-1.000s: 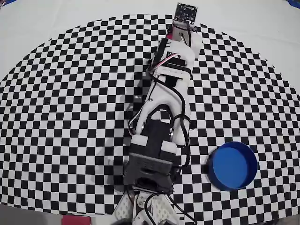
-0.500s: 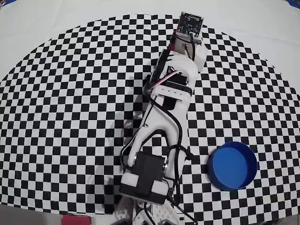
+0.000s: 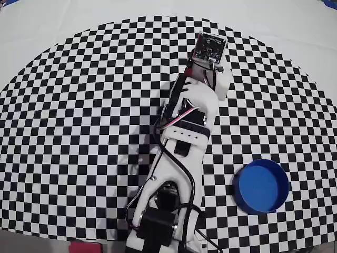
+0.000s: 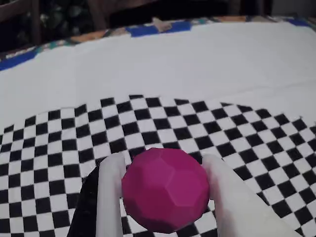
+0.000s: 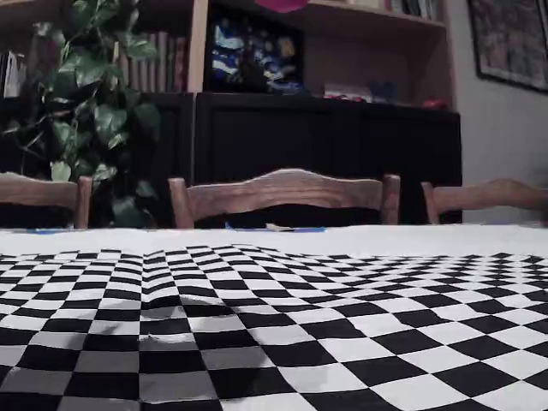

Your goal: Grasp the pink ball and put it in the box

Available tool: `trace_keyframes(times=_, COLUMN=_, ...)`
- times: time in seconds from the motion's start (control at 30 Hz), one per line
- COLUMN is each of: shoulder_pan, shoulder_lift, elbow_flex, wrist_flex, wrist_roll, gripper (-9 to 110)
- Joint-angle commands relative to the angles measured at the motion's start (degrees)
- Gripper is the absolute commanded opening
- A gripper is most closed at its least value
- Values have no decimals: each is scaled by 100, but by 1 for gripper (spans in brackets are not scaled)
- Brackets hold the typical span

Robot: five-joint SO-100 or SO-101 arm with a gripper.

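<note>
In the wrist view the pink ball [image 4: 165, 190], a faceted magenta sphere, sits between my two white fingers [image 4: 109, 197], which touch it on both sides. My gripper [image 4: 163, 160] is shut on it above the checkered cloth. In the overhead view the ball and the fingers are hidden under the wrist's camera board [image 3: 211, 47]. A pink sliver [image 5: 282, 4] at the top edge of the fixed view looks like the ball held high. The box [image 3: 261, 184], a round blue container, stands empty at the lower right of the overhead view, well apart from the wrist.
The arm [image 3: 184, 132] stretches from the bottom edge up the middle of the black-and-white checkered cloth [image 3: 79, 132]. Plain white table [image 3: 63, 21] surrounds the cloth. Wooden chairs [image 5: 282, 193], a plant and a dark shelf stand behind the table.
The wrist has drawn back toward the base and looks larger from overhead, so it has risen. The elbow has folded down toward the bottom edge. The box has not moved.
</note>
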Motion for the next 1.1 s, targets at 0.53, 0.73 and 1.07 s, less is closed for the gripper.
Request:
trace_keyframes(times=0.53, shoulder_pan=439, shoulder_lift=2716, elbow_flex=2162, wrist_flex=-70, wrist_roll=9, gripper=0)
trace_keyframes(times=0.73, shoulder_pan=598, shoulder_lift=3243, elbow_flex=2681, wrist_flex=-70, wrist_roll=9, gripper=0)
trace_keyframes(times=1.07, shoulder_pan=1160, shoulder_lift=3744, elbow_flex=3349, wrist_flex=-53, wrist_roll=9, gripper=0)
